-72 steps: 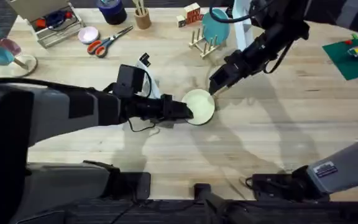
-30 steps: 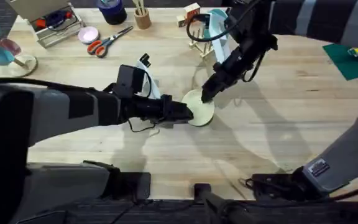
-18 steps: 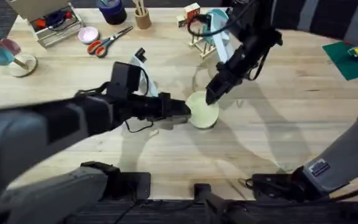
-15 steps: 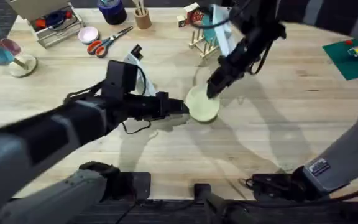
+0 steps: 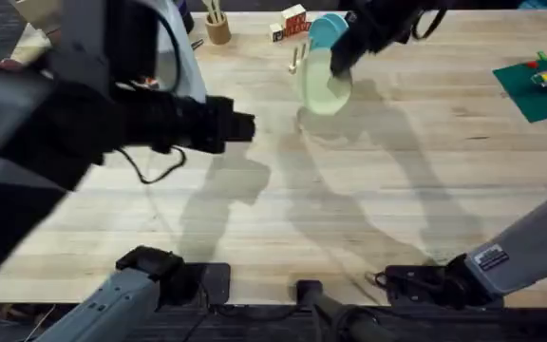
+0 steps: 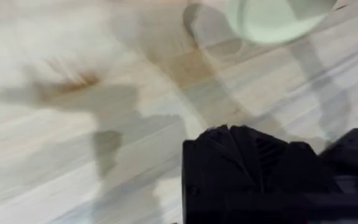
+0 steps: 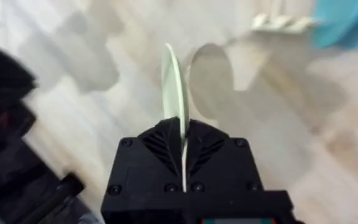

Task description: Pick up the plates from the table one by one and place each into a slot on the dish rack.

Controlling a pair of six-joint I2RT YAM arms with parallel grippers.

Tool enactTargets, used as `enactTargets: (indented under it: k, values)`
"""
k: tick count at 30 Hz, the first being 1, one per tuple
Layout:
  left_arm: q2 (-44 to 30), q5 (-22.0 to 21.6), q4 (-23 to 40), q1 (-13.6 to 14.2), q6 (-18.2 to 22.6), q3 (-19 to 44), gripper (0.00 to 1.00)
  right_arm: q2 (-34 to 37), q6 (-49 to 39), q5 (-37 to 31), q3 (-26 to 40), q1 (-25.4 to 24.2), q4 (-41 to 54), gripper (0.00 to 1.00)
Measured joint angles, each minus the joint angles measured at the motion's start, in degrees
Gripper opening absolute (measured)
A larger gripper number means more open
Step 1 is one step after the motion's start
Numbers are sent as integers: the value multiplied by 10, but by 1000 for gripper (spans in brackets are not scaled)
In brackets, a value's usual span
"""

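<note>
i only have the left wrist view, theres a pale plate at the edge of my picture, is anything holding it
Observer: Yes. The right tool is shut on the cream plate, gripping its rim.
Operator: is it flat or on edge
Observer: On edge in the right wrist view, lifted off the table.
Operator: where is the rack
Observer: The dish rack stands at the far side of the table, just beside the lifted plate.
Operator: anything in it
Observer: A turquoise plate stands in it.
</note>
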State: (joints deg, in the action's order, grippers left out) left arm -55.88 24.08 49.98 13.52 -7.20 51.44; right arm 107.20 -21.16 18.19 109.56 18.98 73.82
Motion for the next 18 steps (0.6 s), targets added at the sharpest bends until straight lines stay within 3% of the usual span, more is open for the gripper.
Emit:
enactTargets:
  k: [5,12,14,18]
  values:
    - [0,-54,75,0,77,80,39,0,-1,-50,69,0,0,31]
    - [0,-99,101,0,164,137,64,0,-2,-114,118,0,-7,29]
    - [0,-105,101,0,181,142,301,0,-2,-124,123,0,-9,29]
    - [0,-119,101,0,196,144,940,0,-2,-135,123,0,-15,29]
